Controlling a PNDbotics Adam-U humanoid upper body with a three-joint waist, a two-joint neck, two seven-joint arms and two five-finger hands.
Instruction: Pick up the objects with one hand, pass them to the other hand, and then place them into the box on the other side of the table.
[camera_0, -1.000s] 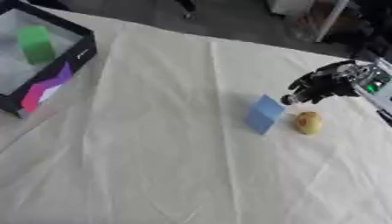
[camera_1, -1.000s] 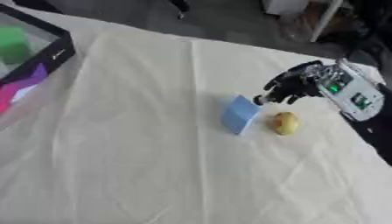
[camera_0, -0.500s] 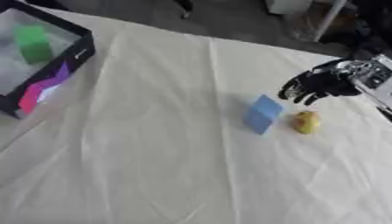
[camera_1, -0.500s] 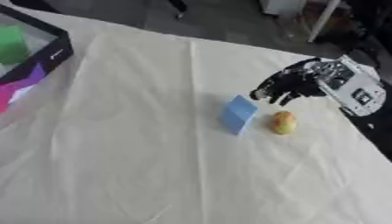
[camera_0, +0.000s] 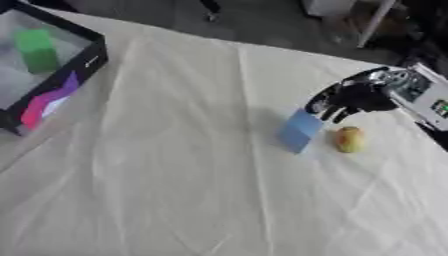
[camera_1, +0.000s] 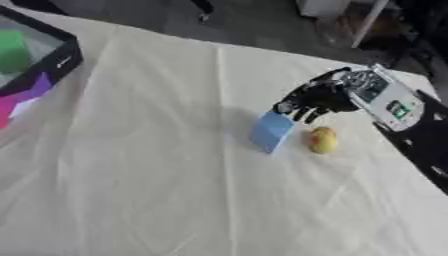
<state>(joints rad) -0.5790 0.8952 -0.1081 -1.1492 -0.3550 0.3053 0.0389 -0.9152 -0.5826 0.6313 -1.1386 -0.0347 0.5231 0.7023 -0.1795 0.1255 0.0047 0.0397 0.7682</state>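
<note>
A light blue block (camera_0: 300, 129) stands tilted on the cream tablecloth, right of the middle. A small yellow-orange fruit (camera_0: 349, 139) lies just to its right. My right hand (camera_0: 346, 98) comes in from the right edge and hovers over the block's upper corner, fingers spread and hanging down, holding nothing. Whether a fingertip touches the block I cannot tell. The black box (camera_0: 87, 63) sits at the far left corner with a green block (camera_0: 37, 49) inside it. My left hand shows in neither view.
A pink and purple patch (camera_0: 48, 100) marks the box's near wall. The tablecloth (camera_0: 175, 190) is wrinkled across the front half. Beyond the far table edge lie a dark floor and a white stand leg (camera_0: 374, 20).
My right hand has moved slightly left, from close by the blue block's top corner to right over it. Block and fruit have stayed put.
</note>
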